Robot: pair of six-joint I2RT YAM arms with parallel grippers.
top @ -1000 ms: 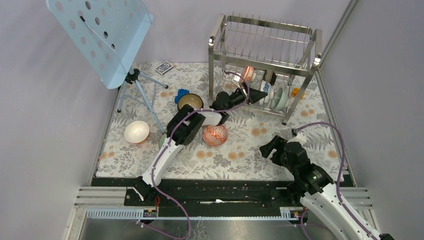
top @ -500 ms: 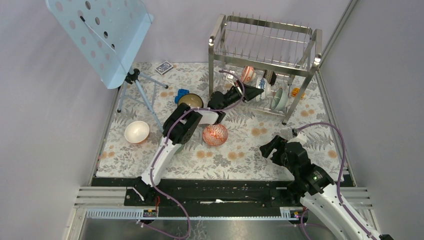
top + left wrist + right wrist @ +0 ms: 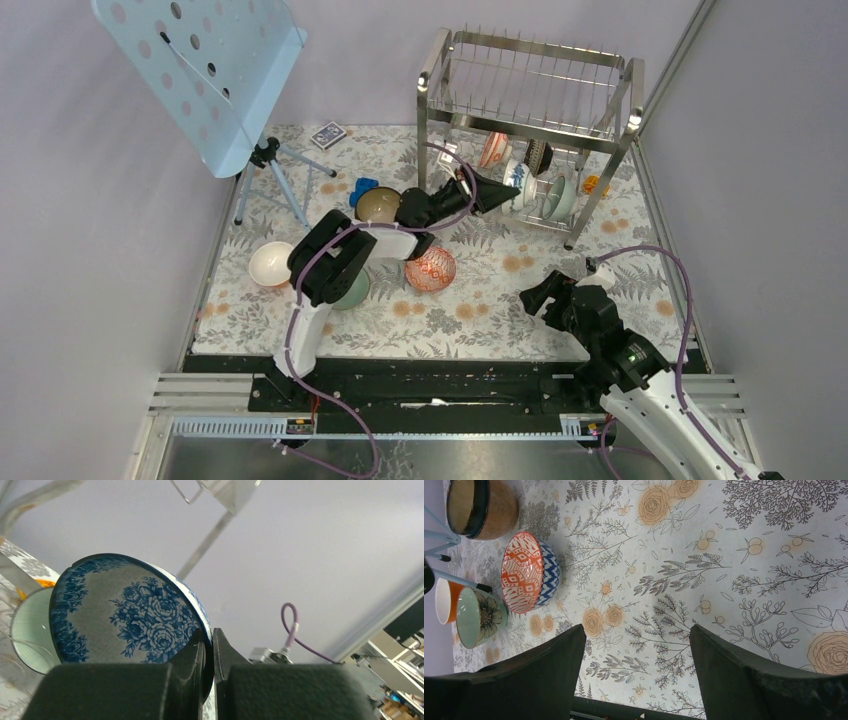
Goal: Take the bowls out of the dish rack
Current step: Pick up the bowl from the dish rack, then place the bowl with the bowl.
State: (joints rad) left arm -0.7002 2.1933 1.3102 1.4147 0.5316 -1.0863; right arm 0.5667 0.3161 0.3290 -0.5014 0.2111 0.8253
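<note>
While your left gripper (image 3: 207,642) stays pinched on the rim of the blue-and-white bowl (image 3: 125,615), note that its arm now sits drawn back toward 8 o'clock compared with a second ago. The bowl rides with it, tilted on edge, at the front of the lower tier of the dish rack (image 3: 530,62), which stands at 1 o'clock on the table (image 3: 480,300). Judgement: extraction is under way, not complete; whether the bowl clears the wires cannot be told. At 3 o'clock of it the pale green bowl (image 3: 562,196) remains racked, as does a pinkish bowl (image 3: 494,148) at 12 o'clock of your gripper. Your right gripper (image 3: 535,296) hangs spread and empty over the table at 4 o'clock, unchanged. The orange-red bowl (image 3: 430,268) lies already unloaded near centre. Risk: so thin a rim pinch may slip as you swing out.
</note>
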